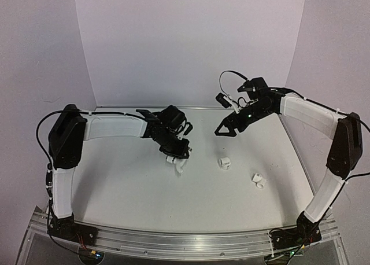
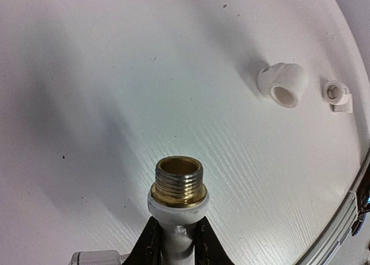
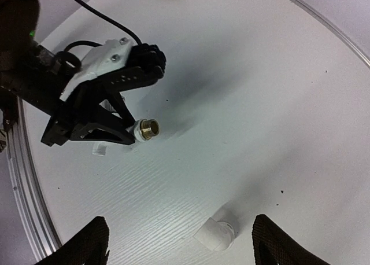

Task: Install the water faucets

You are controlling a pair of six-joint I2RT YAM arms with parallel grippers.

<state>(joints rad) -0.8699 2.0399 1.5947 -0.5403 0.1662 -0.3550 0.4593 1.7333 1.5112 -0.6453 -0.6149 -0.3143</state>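
Brass thread pointing outward, the white faucet (image 2: 178, 184) is clamped in the left pincer (image 2: 176, 247) at the worktop (image 2: 87, 103), left of centre. To its right lies a white elbow (image 1: 224, 162), and a smaller fitting (image 1: 258, 180) lies farther right and nearer. Beyond the elbow, the right pincer (image 1: 225, 129) hangs raised, jaws apart and empty.

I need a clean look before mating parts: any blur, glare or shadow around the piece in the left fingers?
Left wrist: the faucet is in focus, brass thread included; glare on the table beside it. Right wrist: clear, soft shadow beside the faucet. Top external: grainy, faucet hard to pick out.
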